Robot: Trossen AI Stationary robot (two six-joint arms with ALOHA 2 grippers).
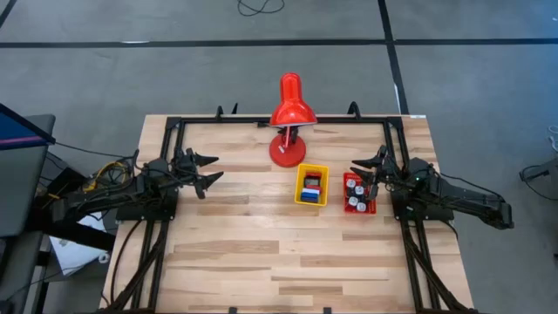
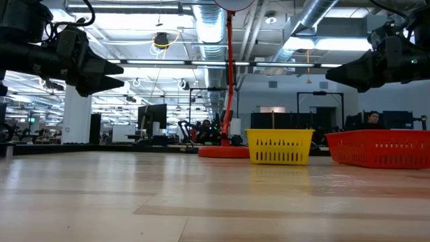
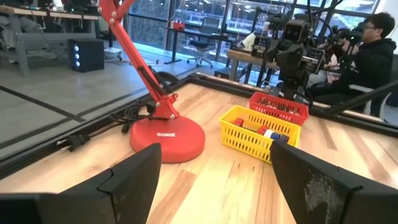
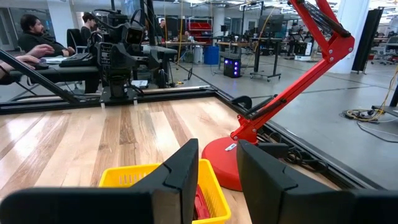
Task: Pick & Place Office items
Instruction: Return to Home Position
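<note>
The office items lie in two trays right of the table's middle. Red, blue and white flat blocks (image 1: 311, 186) sit in the yellow tray (image 1: 299, 185), and small black and white cube-like bits (image 1: 356, 194) sit in the red tray (image 1: 373, 208). My left gripper (image 1: 212, 169) hangs open and empty above the table's left side, pointing toward the trays. My right gripper (image 1: 357, 172) hovers above the red tray's far end, fingers slightly apart and holding nothing. In the right wrist view, the yellow tray (image 4: 124, 177) with a red block (image 4: 200, 205) shows just below the right gripper (image 4: 217, 168).
A big red desk lamp (image 1: 288, 131) stands on its round base (image 3: 168, 137) at the far middle of the table, just beyond the yellow tray (image 3: 249, 140). A black frame rail runs along the far edge. Bare wood spreads over the near half. People sit beyond the table (image 3: 373, 50).
</note>
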